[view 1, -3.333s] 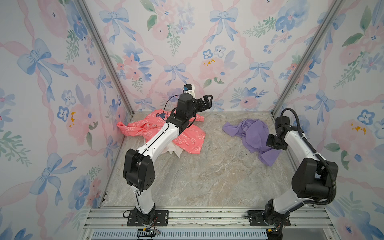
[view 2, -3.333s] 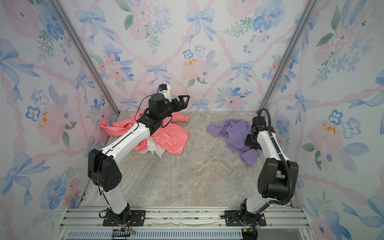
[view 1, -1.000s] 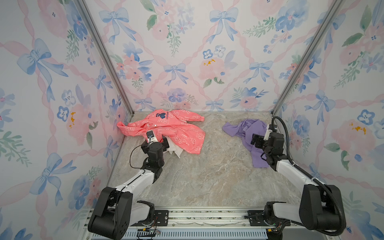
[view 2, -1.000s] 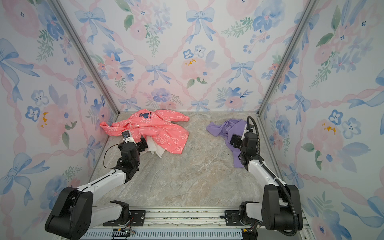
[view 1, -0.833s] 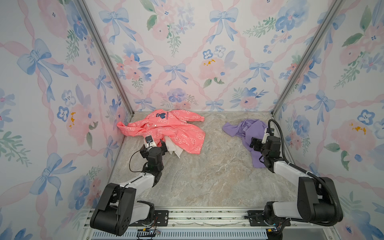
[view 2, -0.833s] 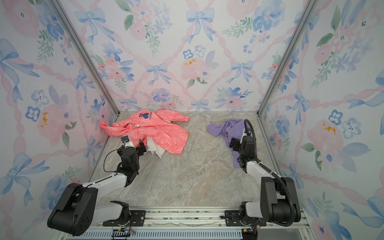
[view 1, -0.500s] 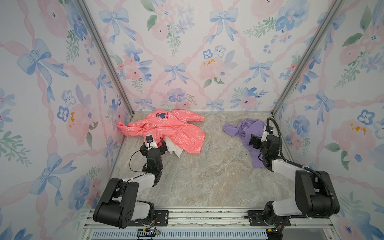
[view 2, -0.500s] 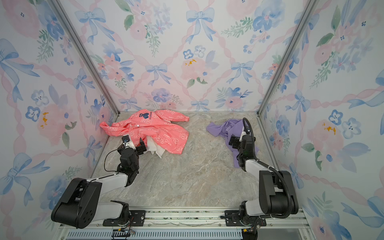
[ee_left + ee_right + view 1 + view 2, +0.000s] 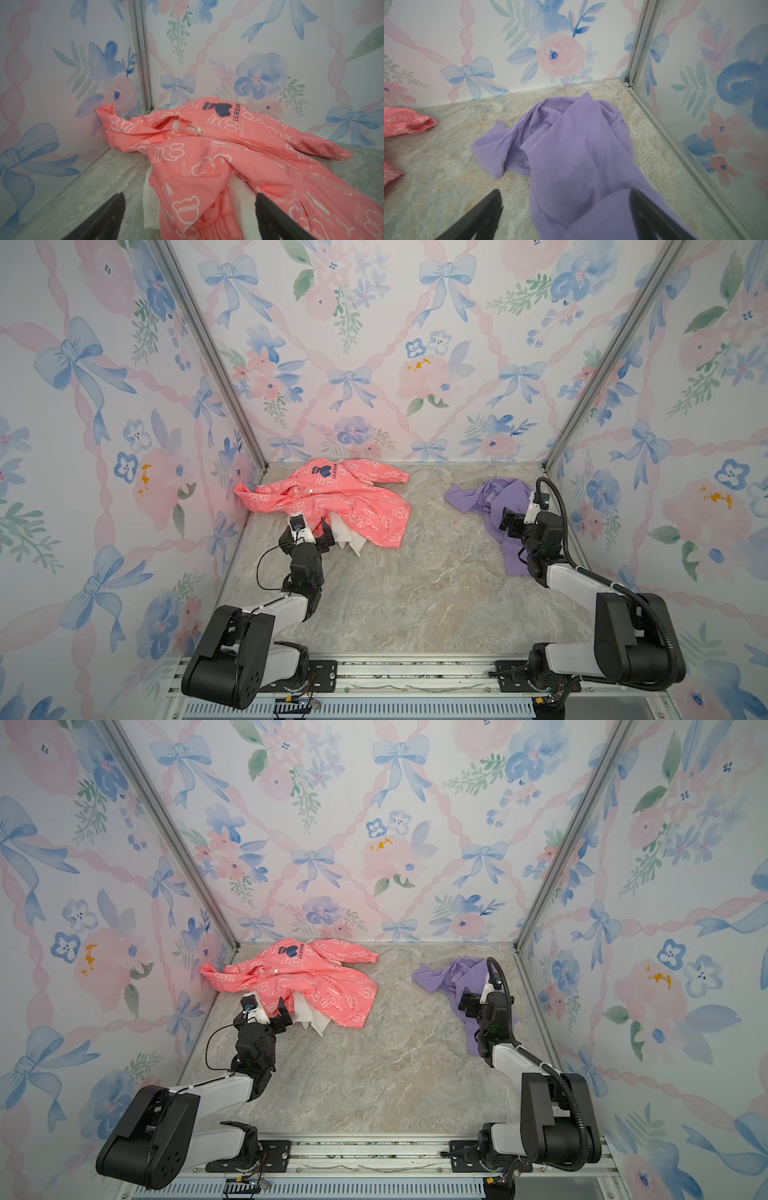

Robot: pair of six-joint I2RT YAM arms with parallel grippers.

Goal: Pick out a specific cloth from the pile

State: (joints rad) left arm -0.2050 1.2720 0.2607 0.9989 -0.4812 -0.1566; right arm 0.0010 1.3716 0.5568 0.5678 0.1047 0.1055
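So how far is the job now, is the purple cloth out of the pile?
Done, it seems: the purple cloth lies alone on the right, apart from the pink jacket and white cloth. In hand: nothing; the left gripper and right gripper are both open and empty. Left: apparently nothing.

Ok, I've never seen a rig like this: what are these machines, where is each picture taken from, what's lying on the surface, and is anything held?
These are two robot arms, the left arm and the right arm, mounted at the front of a marbled table. Two pictures look down from one camera head above; the other two come from cameras on the wrists. A pink jacket lies at the back left over a white cloth; a purple cloth lies apart on the right. The left fingers face the jacket, the right fingers the purple cloth. Both stand open and hold nothing.
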